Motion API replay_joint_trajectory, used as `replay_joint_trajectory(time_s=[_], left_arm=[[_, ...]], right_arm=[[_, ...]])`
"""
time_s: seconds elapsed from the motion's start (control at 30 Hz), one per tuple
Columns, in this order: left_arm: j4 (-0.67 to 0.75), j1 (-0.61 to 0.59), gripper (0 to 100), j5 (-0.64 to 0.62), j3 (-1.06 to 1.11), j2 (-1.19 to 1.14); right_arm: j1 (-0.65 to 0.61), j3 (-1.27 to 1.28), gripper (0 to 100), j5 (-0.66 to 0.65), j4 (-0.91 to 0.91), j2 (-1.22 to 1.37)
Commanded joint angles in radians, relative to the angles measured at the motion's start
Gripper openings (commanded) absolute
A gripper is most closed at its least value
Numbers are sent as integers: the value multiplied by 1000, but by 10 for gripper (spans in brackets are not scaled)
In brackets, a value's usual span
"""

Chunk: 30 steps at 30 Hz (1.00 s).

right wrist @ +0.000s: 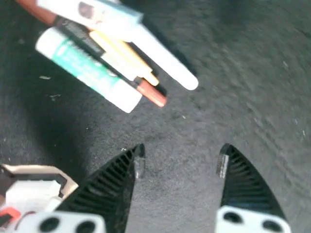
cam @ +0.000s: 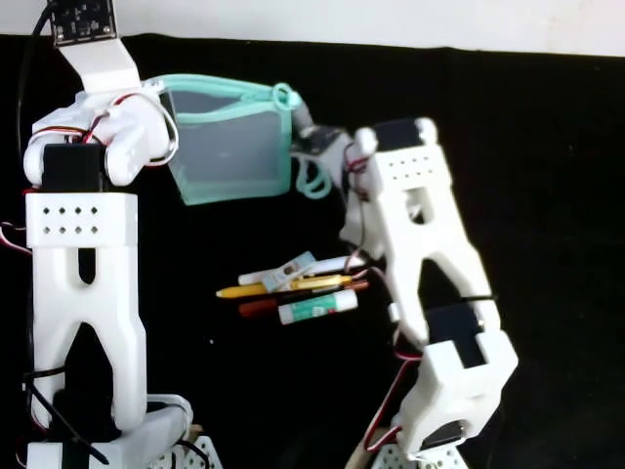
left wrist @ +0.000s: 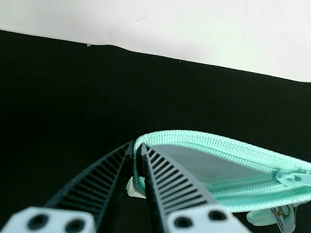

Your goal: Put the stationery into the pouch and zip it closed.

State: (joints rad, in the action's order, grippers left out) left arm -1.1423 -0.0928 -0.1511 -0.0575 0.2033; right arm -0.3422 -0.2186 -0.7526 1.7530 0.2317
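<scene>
With the left hand (left wrist: 137, 150) pinched shut on the pouch (left wrist: 218, 162) rim, seemingly holding its mouth up, the wide-open, empty right hand (right wrist: 180, 155) should straddle one piece of stationery (right wrist: 112, 63) squarely.

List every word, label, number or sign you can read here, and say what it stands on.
No text here can be read.
Glue stick: green label print, too blurred to read.
White-and-teal pen: dark label patch, too blurred to read.
Tag on the pouch: small printed emblem, too small to read.
</scene>
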Motion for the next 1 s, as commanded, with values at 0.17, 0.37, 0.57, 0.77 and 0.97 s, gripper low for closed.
replay_joint_trajectory(time_s=[0.17, 0.37, 0.57, 0.77, 0.97], left_arm=[[-6, -21, 7, -6, -4, -21], [-6, -21, 7, -6, -4, -21], [-6, -21, 7, -6, -4, -21], [-6, -21, 7, -5, -4, -21], [-6, -21, 7, -5, -4, -21]], right_arm=[[-122, 88, 248, -95, 5, -15], [-226, 90, 248, -112, -1, -8], [-344, 90, 248, -209, -35, -8], [-407, 82, 248, -258, -124, 44], [-409, 81, 248, -259, -242, 151]])
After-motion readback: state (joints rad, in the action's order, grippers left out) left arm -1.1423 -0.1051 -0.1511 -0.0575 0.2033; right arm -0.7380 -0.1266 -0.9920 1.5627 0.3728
